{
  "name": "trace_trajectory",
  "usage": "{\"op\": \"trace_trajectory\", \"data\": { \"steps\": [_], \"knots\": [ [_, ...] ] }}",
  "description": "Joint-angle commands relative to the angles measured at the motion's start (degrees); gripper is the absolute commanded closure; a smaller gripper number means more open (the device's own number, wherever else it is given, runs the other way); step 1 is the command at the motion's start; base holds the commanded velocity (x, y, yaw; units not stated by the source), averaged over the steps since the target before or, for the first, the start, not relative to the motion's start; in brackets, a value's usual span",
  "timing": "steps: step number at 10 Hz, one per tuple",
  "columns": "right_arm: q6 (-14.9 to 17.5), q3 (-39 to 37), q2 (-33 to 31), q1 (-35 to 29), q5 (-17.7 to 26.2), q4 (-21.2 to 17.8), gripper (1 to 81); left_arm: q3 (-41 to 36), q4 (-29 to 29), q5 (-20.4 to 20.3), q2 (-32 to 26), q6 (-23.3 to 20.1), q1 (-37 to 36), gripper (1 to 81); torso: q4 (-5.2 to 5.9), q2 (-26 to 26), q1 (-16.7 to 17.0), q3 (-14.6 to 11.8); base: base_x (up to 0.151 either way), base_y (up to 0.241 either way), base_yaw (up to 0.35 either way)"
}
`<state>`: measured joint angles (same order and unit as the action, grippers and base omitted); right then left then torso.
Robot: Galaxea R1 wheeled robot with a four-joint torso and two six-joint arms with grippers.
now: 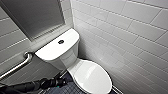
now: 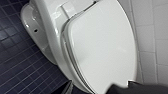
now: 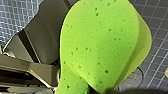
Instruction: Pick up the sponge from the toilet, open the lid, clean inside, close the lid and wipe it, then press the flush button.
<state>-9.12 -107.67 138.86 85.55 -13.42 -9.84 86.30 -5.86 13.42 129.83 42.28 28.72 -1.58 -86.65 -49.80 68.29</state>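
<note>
Right wrist view: the sponge (image 3: 100,42) hangs bowed above the tiled floor (image 3: 15,15), so the right gripper (image 3: 107,90) is judged clamped on it, contact hidden by foam. Light, soft, squashy; best held at the pinched middle. Left gripper (image 1: 60,82) sits near-left of the toilet (image 1: 62,52), the lid (image 1: 92,77) down; it is wide open.
</note>
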Motion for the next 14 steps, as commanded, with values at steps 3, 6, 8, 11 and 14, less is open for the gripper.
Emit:
{"op": "trace_trajectory", "data": {
  "steps": [3, 6, 8, 11, 14],
  "knots": [
    [0.15, 2.82, -2.25, 0.02, 4.9, 0.79, 81.1, -0.25, -21.73, 3.72, -4.4, -2.64, 22.28, 1.0, 0.0, 0.0, 0.0, 0.0, 0.0, 0.0, 0.0],
    [0.07, 2.2, -1.98, 0.01, 4.9, 0.7, 81.1, 9.59, -21.91, 4.07, 0.7, -2.73, 37.4, 1.0, 0.0, 0.0, 0.0, -0.02, 0.0, 0.0, 0.0],
    [0.07, 3.26, -1.81, -0.25, 4.98, 0.7, 81.1, 11.97, -23.76, 3.89, 2.55, -6.59, 42.33, 1.0, 0.0, -0.02, 0.0, -0.02, 0.0, 0.0, 0.0],
    [-0.02, 5.9, -3.21, 0.19, 4.63, 0.52, 81.1, 13.54, -17.45, 3.19, 4.29, -20.36, 46.38, 1.0, 0.0, -0.05, 0.0, -0.05, 0.0, 0.0, 0.0],
    [-0.37, 11.08, -7.25, -0.16, 2.44, 0.43, 81.1, 21.98, -1.35, -4.36, 9.31, -35.76, 50.6, 1.0, 0.0, -0.09, 0.0, -0.09, 0.0, 0.0, 0.0]
  ]
}}
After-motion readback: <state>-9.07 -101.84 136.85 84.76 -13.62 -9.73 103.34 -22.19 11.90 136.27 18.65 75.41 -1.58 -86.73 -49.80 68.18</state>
